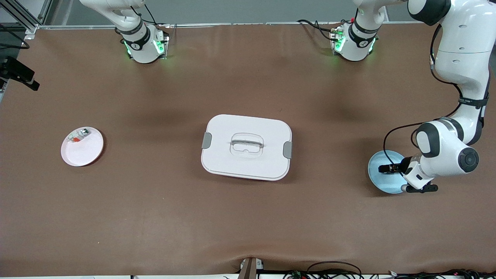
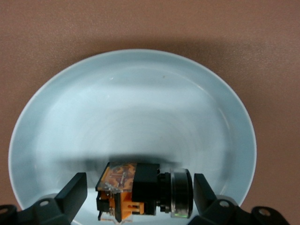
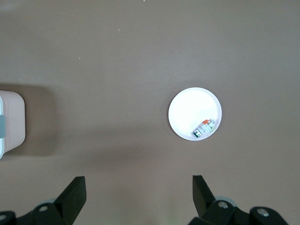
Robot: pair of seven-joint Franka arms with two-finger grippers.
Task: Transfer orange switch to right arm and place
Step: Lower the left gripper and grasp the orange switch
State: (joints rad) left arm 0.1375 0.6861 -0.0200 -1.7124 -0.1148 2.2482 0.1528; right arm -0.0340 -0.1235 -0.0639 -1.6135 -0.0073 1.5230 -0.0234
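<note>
L gripper (image 2: 136, 197): low over blue plate (image 1: 381, 186), lower right of front view; fingers wide apart either side of orange switch (image 2: 140, 190), holding nothing, looks set to pinch it.
Switch: lying on its side in the plate, between the fingers, untouched.
R gripper (image 3: 136, 199): waits up high, spread wide, empty, white plate (image 3: 187, 110) w/ small white-grey part (image 3: 205, 127) below.
Lidded white box (image 1: 246, 147): frame centre.

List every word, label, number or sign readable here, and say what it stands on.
None can be read.
Small dark print on the left arm's black wrist strap: blurred.
Dark marks on both arm bases: unreadable.
Tiny black orange-marked switch, pale blue round plate, white lidded box: no text.
</note>
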